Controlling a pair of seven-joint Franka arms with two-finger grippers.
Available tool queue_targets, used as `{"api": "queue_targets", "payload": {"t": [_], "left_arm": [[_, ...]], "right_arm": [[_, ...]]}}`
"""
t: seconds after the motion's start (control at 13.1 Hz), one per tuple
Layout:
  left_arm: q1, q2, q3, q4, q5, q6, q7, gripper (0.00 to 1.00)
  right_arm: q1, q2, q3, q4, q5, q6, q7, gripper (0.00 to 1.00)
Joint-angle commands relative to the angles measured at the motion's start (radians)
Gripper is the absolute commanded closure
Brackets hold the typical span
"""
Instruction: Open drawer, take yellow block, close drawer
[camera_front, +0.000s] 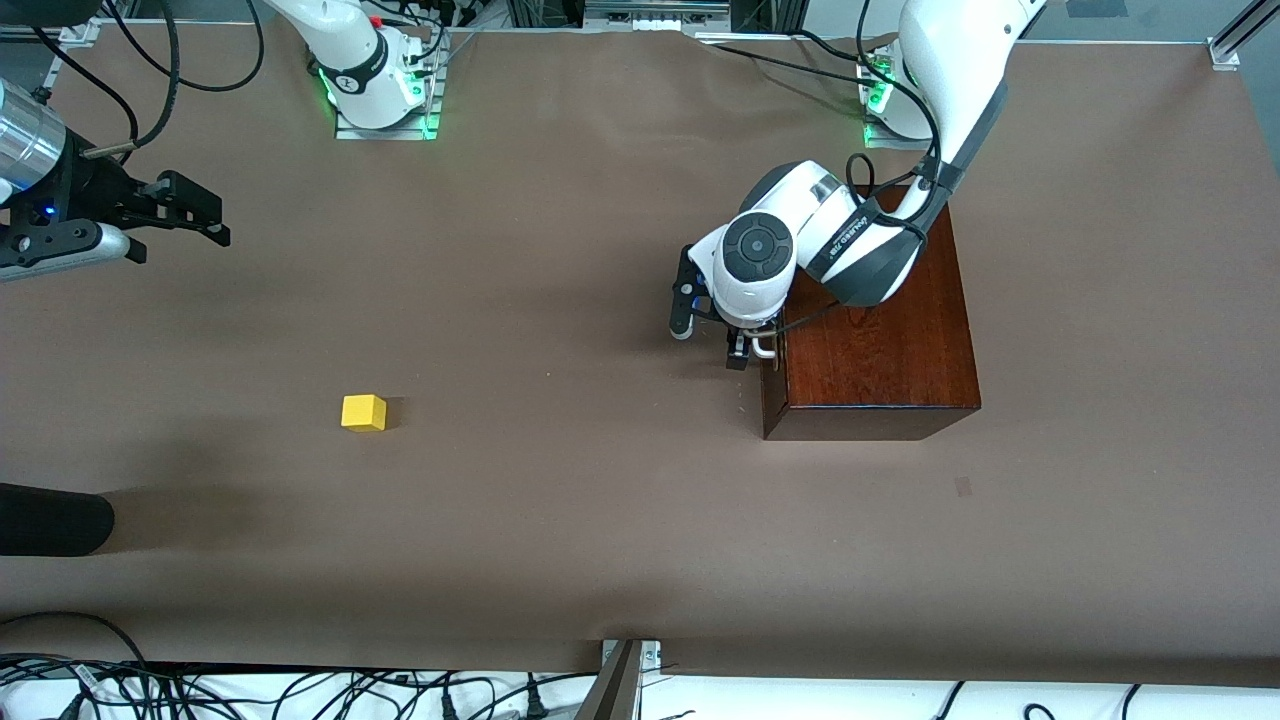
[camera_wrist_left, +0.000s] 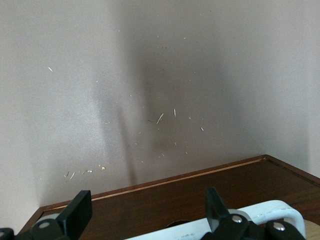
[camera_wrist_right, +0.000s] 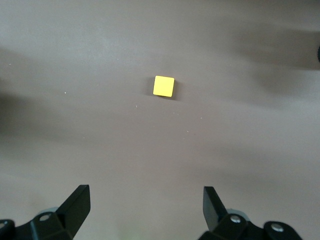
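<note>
The mahogany box (camera_front: 880, 350) stands toward the left arm's end of the table, and its drawer looks pushed in. My left gripper (camera_front: 710, 340) is open, low in front of the drawer front (camera_wrist_left: 200, 200). The white bar handle (camera_front: 765, 346) is right by its fingers, with nothing gripped. In the left wrist view the handle (camera_wrist_left: 272, 212) runs past one fingertip of the left gripper (camera_wrist_left: 147, 200). The yellow block (camera_front: 363, 412) lies on the bare table toward the right arm's end. My right gripper (camera_front: 190, 210) is open and empty and waits in the air. The right wrist view shows the right gripper (camera_wrist_right: 145, 200) open, with the yellow block (camera_wrist_right: 163, 86) on the table.
A black rounded object (camera_front: 50, 520) pokes in at the table's edge at the right arm's end, nearer the front camera than the block. Cables (camera_front: 300, 690) lie along the near edge. The arm bases (camera_front: 385, 95) stand along the top.
</note>
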Motion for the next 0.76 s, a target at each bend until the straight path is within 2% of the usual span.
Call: {"api": "queue_targets", "payload": {"t": [0.0, 0.15, 0.23, 0.46, 0.69], "left_arm": [[0.016, -0.071, -0.027, -0.047, 0.01, -0.02, 0.02, 0.0], [0.017, -0.117, -0.028, -0.032, -0.038, -0.032, 0.018, 0.0], [0.025, -0.156, -0.025, -0.031, -0.107, -0.032, 0.017, 0.0], [0.097, -0.287, -0.018, -0.026, -0.126, -0.043, 0.018, 0.0], [0.224, -0.329, -0.022, 0.079, -0.123, -0.151, 0.067, 0.0]], "right_arm": [[-0.006, 0.01, 0.004, 0.027, 0.015, -0.013, -0.018, 0.0], [-0.006, 0.011, 0.002, 0.027, 0.015, -0.013, -0.019, 0.0], [-0.006, 0.011, 0.002, 0.027, 0.015, -0.013, -0.019, 0.0], [-0.006, 0.011, 0.002, 0.027, 0.015, -0.013, -0.019, 0.0], [-0.006, 0.011, 0.002, 0.027, 0.015, -0.013, -0.019, 0.0]]}}
